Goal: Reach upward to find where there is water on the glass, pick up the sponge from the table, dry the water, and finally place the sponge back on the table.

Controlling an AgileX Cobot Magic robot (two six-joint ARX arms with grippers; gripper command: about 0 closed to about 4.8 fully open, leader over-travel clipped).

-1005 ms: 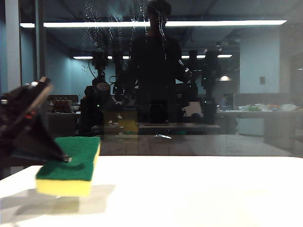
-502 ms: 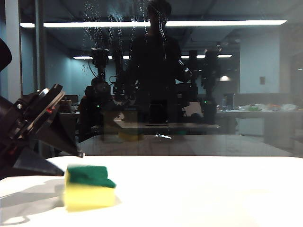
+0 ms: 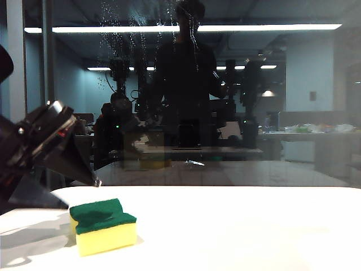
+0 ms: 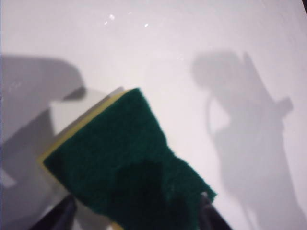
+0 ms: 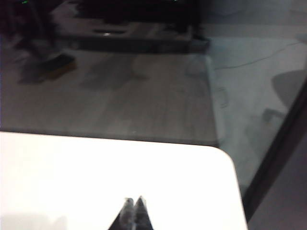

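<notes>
The sponge (image 3: 103, 226), yellow foam with its green layer up, lies flat on the white table (image 3: 237, 231) at the front left. My left gripper (image 3: 82, 195) hangs open just left of and above it, holding nothing. In the left wrist view the sponge (image 4: 129, 158) fills the middle, and the open left gripper (image 4: 136, 213) has one dark fingertip (image 4: 207, 211) off each side of the sponge's near end. Thin water streaks (image 3: 113, 34) run down the dark glass (image 3: 304, 90) near its top. My right gripper (image 5: 134, 201) is shut and empty over the table (image 5: 96, 167) near a rounded corner.
A grey frame bar (image 3: 16, 62) stands at the far left of the pane. The glass mirrors the room, the arms and a dim sponge image (image 5: 60, 66). The table's far edge meets the pane (image 3: 225, 186).
My left gripper has opened and let go of the sponge, which dropped flat onto the table. The gripper now sits slightly higher and to its left. The right arm stayed still.
</notes>
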